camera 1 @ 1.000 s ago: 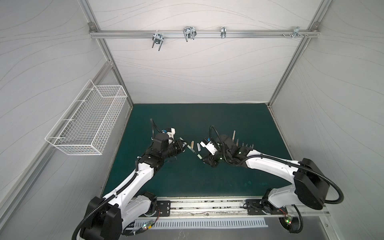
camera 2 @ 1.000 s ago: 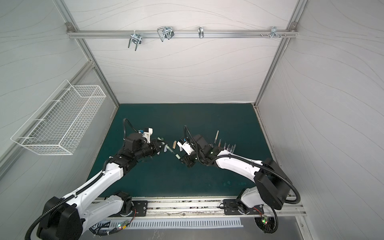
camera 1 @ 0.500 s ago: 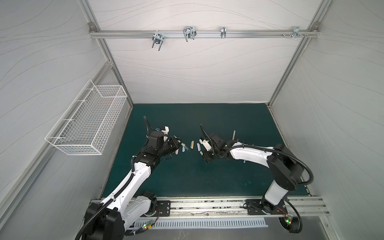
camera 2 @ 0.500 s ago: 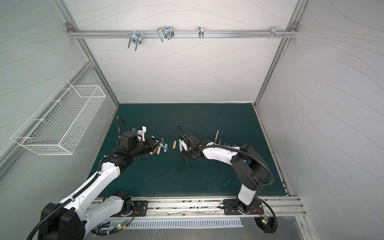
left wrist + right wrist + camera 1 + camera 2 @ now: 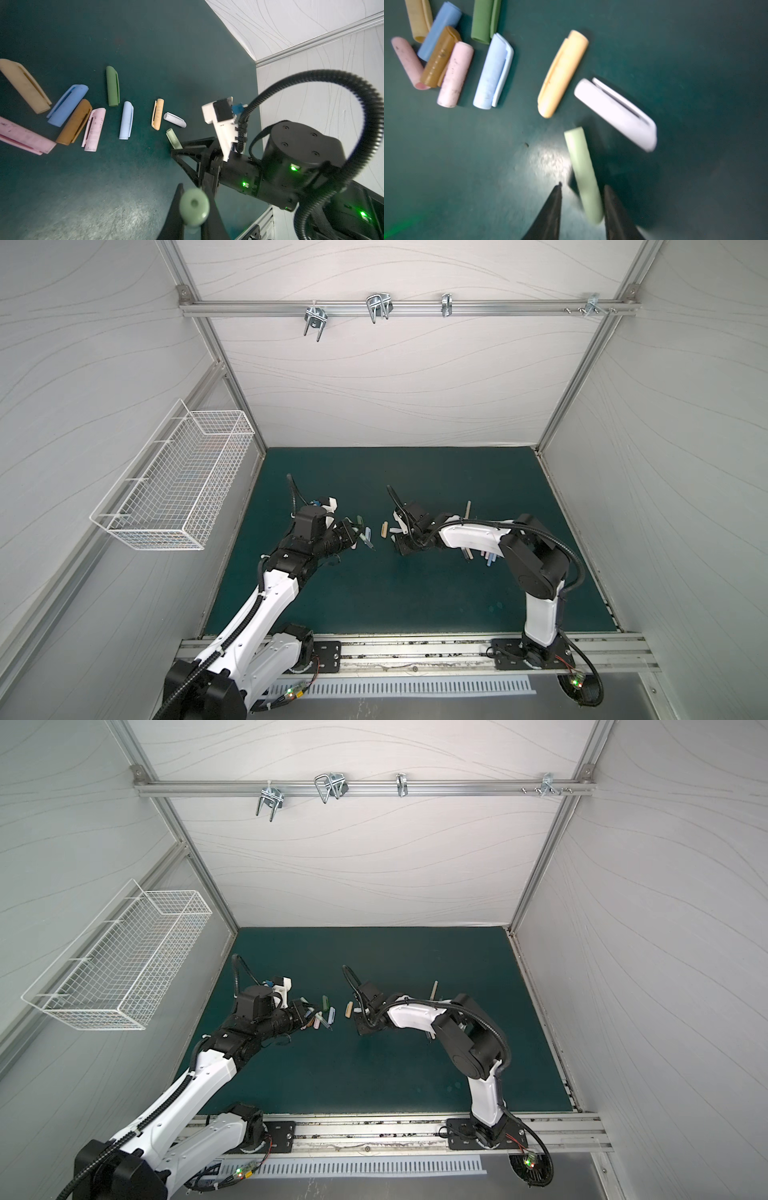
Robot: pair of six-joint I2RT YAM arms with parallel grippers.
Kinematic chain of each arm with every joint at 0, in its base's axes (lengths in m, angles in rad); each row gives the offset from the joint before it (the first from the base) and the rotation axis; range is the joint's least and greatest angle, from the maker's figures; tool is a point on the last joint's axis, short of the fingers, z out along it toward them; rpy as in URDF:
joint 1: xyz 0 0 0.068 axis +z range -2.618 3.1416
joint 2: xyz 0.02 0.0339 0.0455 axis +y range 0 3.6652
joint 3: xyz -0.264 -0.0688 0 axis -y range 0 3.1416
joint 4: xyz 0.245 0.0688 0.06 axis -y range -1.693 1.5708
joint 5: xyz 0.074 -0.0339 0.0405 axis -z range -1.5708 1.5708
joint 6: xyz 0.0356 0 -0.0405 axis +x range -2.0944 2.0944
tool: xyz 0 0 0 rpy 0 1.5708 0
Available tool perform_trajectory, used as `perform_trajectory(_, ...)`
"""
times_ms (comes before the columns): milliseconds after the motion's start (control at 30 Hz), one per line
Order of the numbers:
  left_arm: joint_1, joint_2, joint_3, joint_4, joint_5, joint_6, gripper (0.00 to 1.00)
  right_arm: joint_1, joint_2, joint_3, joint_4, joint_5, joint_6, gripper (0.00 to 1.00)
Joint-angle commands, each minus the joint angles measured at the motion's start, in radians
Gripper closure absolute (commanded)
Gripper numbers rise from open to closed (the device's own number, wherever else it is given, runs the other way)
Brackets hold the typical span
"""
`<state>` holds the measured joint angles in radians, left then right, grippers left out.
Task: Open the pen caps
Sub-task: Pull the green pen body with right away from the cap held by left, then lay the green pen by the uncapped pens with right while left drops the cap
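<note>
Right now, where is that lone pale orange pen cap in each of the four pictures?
In a top view: pale orange cap, near the middle of the green mat.
In a top view: same spot.
Left wrist: centre, beside a white cap.
Right wrist: upper middle, white cap alongside.
Shared landmark: the dark green cap, visible in all four.

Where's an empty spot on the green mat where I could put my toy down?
The dark green mat is bare in front, beside the metal rail, and at the back, along the white wall. The middle is crowded: short pastel plastic pen caps lie bunched there, and thin pastel pens lie under the white right arm.
</note>
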<state>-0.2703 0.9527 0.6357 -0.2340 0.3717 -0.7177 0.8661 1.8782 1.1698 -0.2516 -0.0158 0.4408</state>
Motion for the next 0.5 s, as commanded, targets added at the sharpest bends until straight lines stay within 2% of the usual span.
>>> perform_trajectory(0, -0.081, 0.033, 0.035, 0.043, -0.045, 0.003, 1.0, -0.046, -0.194, -0.041, -0.023, 0.031, 0.012, 0.57)
perform_trajectory(133, -0.22, 0.126, 0.038, 0.154, -0.108, -0.05, 1.0, -0.152, -0.411, -0.111, -0.086, 0.017, 0.007, 0.55)
perform_trajectory(200, -0.307, 0.212, 0.068, 0.197, -0.154, -0.054, 1.0, -0.248, -0.512, -0.16, -0.111, -0.01, 0.03, 0.55)
perform_trajectory(267, -0.36, 0.308, 0.096, 0.266, -0.151, -0.08, 1.0, -0.341, -0.59, -0.203, -0.119, -0.057, 0.043, 0.55)
perform_trajectory(333, -0.406, 0.407, 0.13, 0.341, -0.141, -0.108, 1.0, -0.428, -0.64, -0.229, -0.142, -0.108, 0.041, 0.54)
perform_trajectory(467, -0.497, 0.603, 0.26, 0.384, -0.171, -0.136, 1.0, -0.547, -0.684, -0.264, -0.18, -0.178, 0.006, 0.52)
